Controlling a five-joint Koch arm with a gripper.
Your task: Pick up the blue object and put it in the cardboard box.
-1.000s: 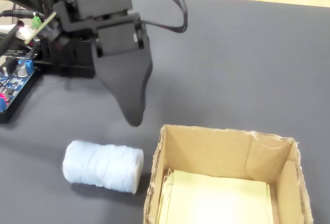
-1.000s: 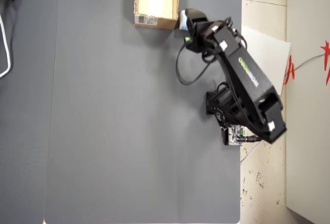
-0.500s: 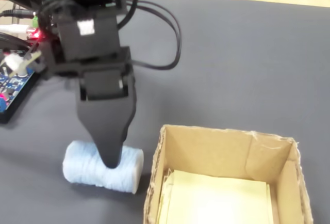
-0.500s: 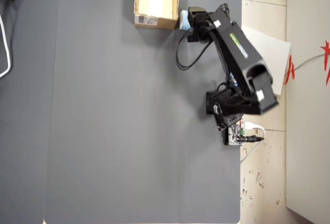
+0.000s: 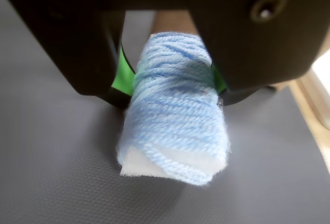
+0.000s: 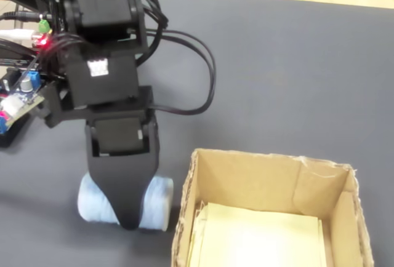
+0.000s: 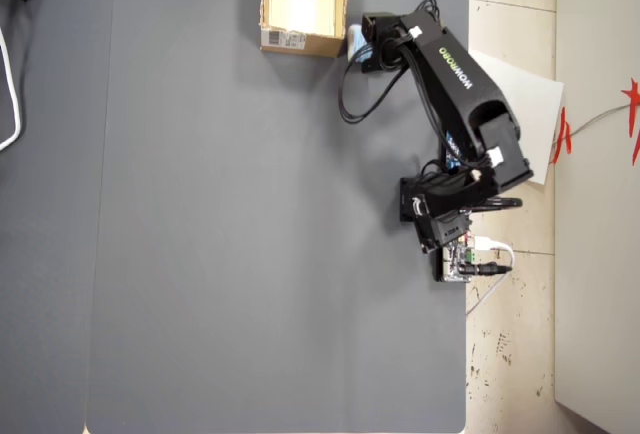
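Observation:
The blue object [image 5: 175, 126], a light-blue yarn-wound block with a white foam end, sits between my green-padded jaws in the wrist view. My gripper [image 5: 172, 79] is shut on it, one pad pressing each side. In the fixed view the gripper [image 6: 126, 208] straddles the blue object [image 6: 159, 202] low over the grey mat, just left of the cardboard box [image 6: 265, 171]. That box is open-topped, with a pale sheet lying inside. From overhead, the box [image 7: 303, 44] shows a white label on its side, and the gripper [image 7: 362, 49] is beside its right wall.
A circuit board with a red light [image 6: 28, 88] and black cables [image 6: 206, 76] lie at the left of the fixed view. The arm's base [image 7: 450, 219] stands at the grey mat's right edge [image 7: 466, 104]. A white cable [image 7: 12, 84] curves at the far left.

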